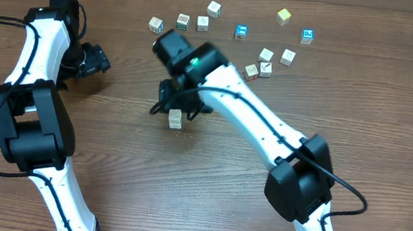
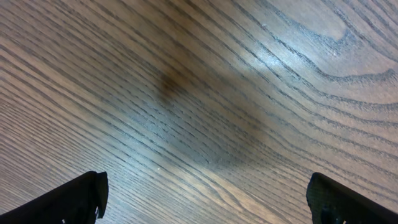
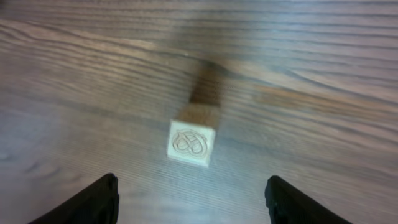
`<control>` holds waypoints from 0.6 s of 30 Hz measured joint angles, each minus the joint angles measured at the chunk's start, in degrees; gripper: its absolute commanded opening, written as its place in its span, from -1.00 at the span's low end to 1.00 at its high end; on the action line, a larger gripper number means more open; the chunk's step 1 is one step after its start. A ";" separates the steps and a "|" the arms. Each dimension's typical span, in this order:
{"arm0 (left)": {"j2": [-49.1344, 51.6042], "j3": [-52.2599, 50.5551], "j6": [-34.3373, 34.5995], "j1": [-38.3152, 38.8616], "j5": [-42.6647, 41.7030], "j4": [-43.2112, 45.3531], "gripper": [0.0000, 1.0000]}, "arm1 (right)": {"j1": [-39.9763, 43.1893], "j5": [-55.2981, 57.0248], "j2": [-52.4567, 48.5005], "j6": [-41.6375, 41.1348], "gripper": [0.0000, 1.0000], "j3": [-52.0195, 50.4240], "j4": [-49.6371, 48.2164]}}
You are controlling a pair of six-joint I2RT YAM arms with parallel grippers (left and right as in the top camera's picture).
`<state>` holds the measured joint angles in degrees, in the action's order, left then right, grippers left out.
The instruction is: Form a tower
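Note:
The tower [image 3: 191, 143] is a narrow column of pale wooden cubes, seen from above in the right wrist view. Its top face carries a looped mark and its side runs down to the table. In the overhead view the tower [image 1: 175, 119] stands at mid-table. My right gripper [image 3: 193, 202] is above it and open, its fingers [image 3: 99, 199] spread wide apart and clear of the cubes. In the overhead view the right gripper [image 1: 180, 103] is just behind the tower. My left gripper [image 2: 205, 208] is open over bare wood, far left of the tower [image 1: 95, 61].
Loose pale cubes [image 1: 182, 22] lie in a row at the back, with more in a cluster [image 1: 265, 63] to the right. Two blue-faced cubes [image 1: 241, 31] [image 1: 307, 36] and a yellow cube [image 1: 283, 15] lie among them.

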<state>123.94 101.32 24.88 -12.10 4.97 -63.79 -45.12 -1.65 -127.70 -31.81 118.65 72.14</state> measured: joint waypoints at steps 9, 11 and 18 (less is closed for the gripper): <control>0.00 0.00 0.00 0.00 0.02 0.00 0.99 | -3.08 6.45 -0.42 -1.97 0.43 -8.79 -12.55; 0.00 -0.02 0.00 0.00 0.02 0.02 0.99 | -3.08 7.21 -0.42 -2.10 0.38 -9.57 -14.62; -0.02 0.00 0.00 0.00 0.02 0.00 0.99 | -3.06 8.46 -0.42 -2.47 0.25 -12.33 -17.03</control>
<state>123.92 101.32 24.88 -12.10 4.99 -63.79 -48.18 6.81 -128.11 -34.28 106.32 55.11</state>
